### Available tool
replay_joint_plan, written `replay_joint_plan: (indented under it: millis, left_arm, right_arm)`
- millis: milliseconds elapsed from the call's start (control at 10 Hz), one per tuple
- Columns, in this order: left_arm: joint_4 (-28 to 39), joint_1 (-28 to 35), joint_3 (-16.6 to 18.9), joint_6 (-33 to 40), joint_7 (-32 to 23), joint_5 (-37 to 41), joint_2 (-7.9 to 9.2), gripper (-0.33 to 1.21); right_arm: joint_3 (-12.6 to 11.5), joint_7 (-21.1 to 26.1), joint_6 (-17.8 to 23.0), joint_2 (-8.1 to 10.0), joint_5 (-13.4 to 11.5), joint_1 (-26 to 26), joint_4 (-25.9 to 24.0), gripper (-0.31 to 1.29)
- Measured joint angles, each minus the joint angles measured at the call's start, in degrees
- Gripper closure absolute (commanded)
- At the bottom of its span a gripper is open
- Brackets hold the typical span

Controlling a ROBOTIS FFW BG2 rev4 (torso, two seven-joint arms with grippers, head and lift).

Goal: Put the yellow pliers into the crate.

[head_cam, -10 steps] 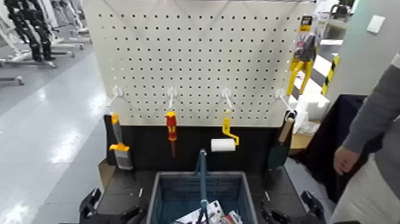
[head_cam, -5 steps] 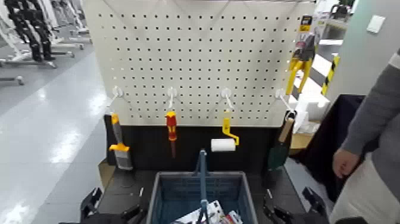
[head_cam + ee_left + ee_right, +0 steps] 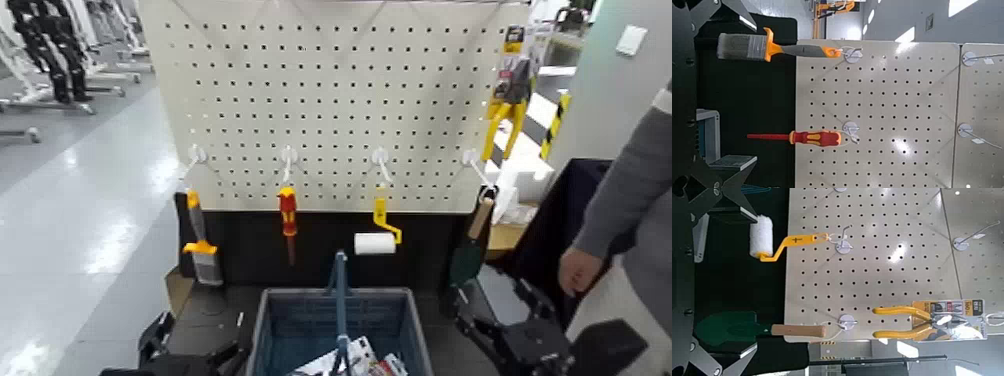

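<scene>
The right tool point(image 3: 460, 309) is spread and empty, right of the crate point(image 3: 265, 336) — the yellow pliers point(image 3: 507, 110) hang above it; the left tool point(image 3: 204, 346), left of the crate, is spread too.

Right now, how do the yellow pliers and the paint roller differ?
The pliers hang high, near the board's upper right corner, while the roller hangs lower. The pliers have two curved handles and grey jaws; the roller has one yellow handle and a white sleeve. Both have yellow handles and hang up.
</scene>
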State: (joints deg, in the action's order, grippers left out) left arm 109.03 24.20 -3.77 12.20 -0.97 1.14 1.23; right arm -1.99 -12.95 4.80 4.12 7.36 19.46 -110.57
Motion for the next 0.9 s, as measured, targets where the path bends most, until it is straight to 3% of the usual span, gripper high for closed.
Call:
replay_joint_plan:
  millis: [500, 900]
  left_arm:
    - [-0.4, -0.9, -0.1, 0.2, 0.8, 0.1, 0.13, 0.14]
    - [-0.4, -1.2, -0.1, 0.0, 1.3, 0.1, 0.07, 0.14]
  right_arm:
    - [-6.7, -12.4, -5.1, 0.58, -1.7, -9.6, 0.3, 0.18]
    - [-9.8, -17.9, -8.5, 3.37, -2.1, -17.1, 1.4, 0.18]
